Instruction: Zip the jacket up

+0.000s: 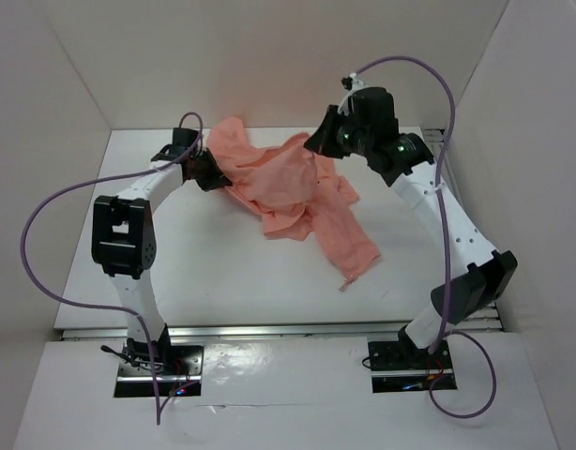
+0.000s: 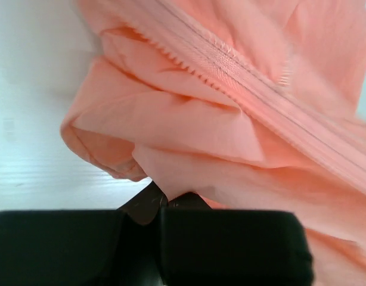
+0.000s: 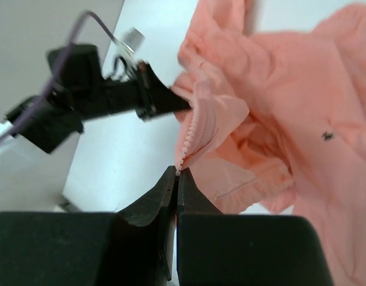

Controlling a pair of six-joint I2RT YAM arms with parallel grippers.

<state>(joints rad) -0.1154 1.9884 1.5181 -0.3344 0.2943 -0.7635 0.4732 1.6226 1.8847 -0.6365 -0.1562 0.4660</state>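
My left fingers (image 2: 144, 207) pinch a fold of the jacket near its zipper and my right fingers (image 3: 162, 192) the end of its unjoined zipper teeth (image 3: 186, 140), so I judge the zipping not yet begun.

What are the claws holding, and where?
Both pinch the salmon-pink thin fabric jacket: left claw on a fold near its zipper, right claw on the zipper edge's end.

In the overhead view the salmon-pink thin fabric jacket (image 1: 288, 192) covers the fingertips of the black left gripper (image 1: 213, 174); the black right gripper (image 1: 318, 143) meets the cloth to the left of its own wrist housing, tips in view. In the left wrist view the jacket runs past the top and right edges; the row of pink zipper teeth (image 2: 189, 65) leaves frame at the right; a fold overlaps the closed tips, so how much cloth they pinch cannot be told. In the right wrist view a small dark speck (image 3: 328, 136) on the cloth is too small to identify.
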